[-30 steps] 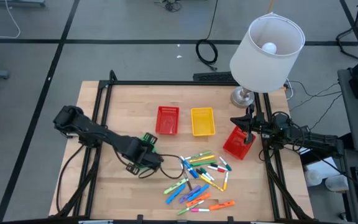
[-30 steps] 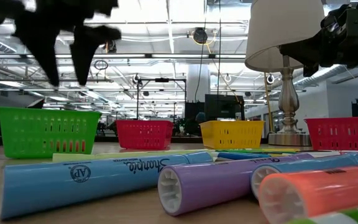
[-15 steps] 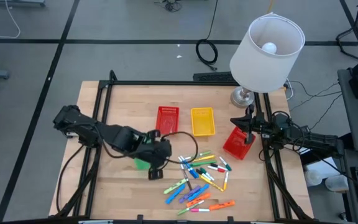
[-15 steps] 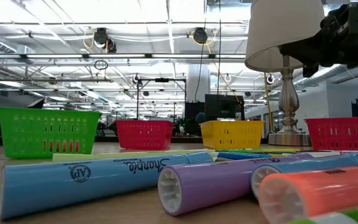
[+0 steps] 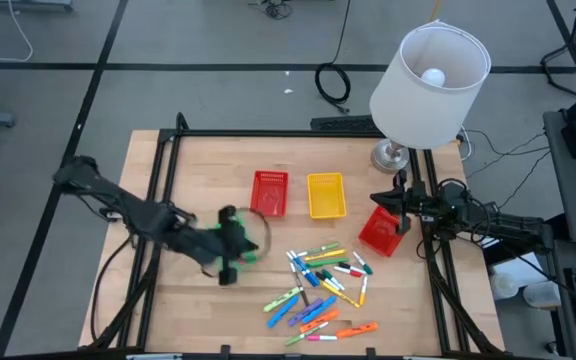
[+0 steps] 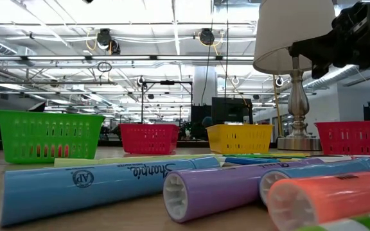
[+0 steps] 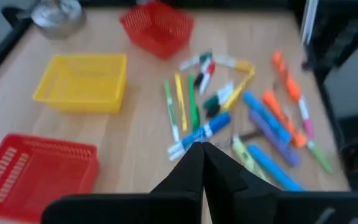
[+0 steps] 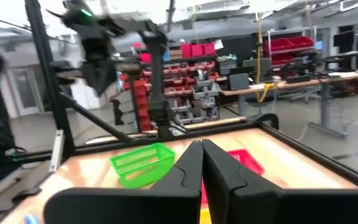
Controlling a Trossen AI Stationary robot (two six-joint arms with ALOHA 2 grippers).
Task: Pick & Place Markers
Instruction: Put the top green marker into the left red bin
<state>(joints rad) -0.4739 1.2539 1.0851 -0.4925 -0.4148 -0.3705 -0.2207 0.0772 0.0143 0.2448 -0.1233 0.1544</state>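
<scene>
markers (image 5: 320,283) in pink, orange, blue, purple, green and yellow lie scattered toward the near edge of the wooden table (image 5: 198,160), right of its middle. just left of the pile, the left gripper (image 5: 230,250) hangs over the table with its fingers pressed together, empty, blurred above a green basket (image 6: 49,136). farther back, near the table's centre, a red basket (image 5: 269,192) and a yellow basket (image 5: 326,194) sit side by side. at the right edge, the right gripper (image 5: 400,205), fingers together and holding nothing, sits above a second red basket (image 5: 383,231). a lamp (image 5: 426,88) stands at the far right corner.
</scene>
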